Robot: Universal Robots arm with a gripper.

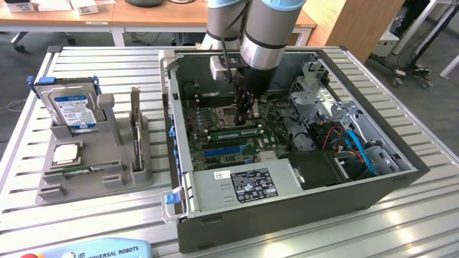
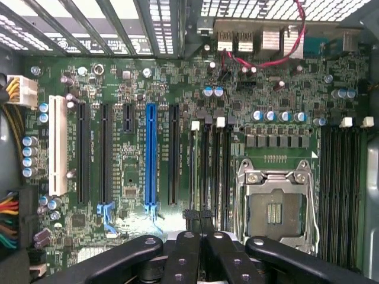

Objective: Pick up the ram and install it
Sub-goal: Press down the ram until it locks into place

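Slatted metal table (image 1: 86,215), wooden desks (image 1: 143,16) behind

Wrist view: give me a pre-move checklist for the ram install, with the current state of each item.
1. Gripper shut: ok.
2. Ram held in the gripper: no; nothing sits between its fingers.
3. Gripper lined up over the memory slots beside the processor socket: ok.
4. Target slot free: cannot tell; the exterior view shows a green stick already seated on the board.
5. Case side open for access: ok.
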